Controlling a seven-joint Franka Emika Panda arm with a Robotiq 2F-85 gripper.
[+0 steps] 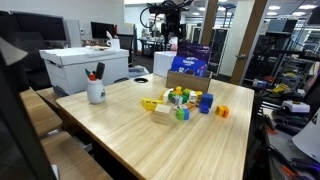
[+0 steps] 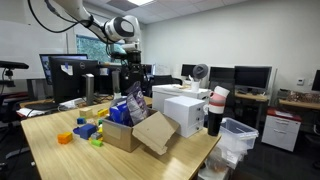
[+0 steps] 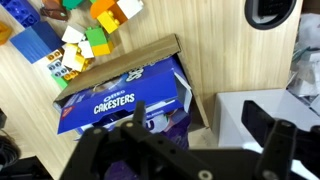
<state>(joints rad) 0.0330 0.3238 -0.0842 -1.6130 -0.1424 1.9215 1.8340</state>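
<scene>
My gripper [image 3: 200,125] hangs open above the table, its two black fingers [image 3: 262,122] spread wide with nothing between them. Directly below lies an open cardboard box [image 3: 150,52] holding a blue snack carton [image 3: 110,100] and a purple packet beside it. In both exterior views the gripper [image 1: 172,34] [image 2: 130,70] is well above the box [image 1: 188,82] [image 2: 135,132], with the blue carton [image 1: 190,62] [image 2: 128,105] sticking up out of it. A cluster of coloured toy blocks [image 3: 75,35] [image 1: 180,100] [image 2: 88,130] lies on the table next to the box.
A white mug with pens [image 1: 96,92] stands near a table corner. White boxes [image 2: 185,108] [image 3: 250,125] sit beside the cardboard box, with a dark cup [image 3: 272,10] close by. A bin [image 2: 238,135] stands off the table's end. Desks and monitors surround the wooden table [image 1: 150,140].
</scene>
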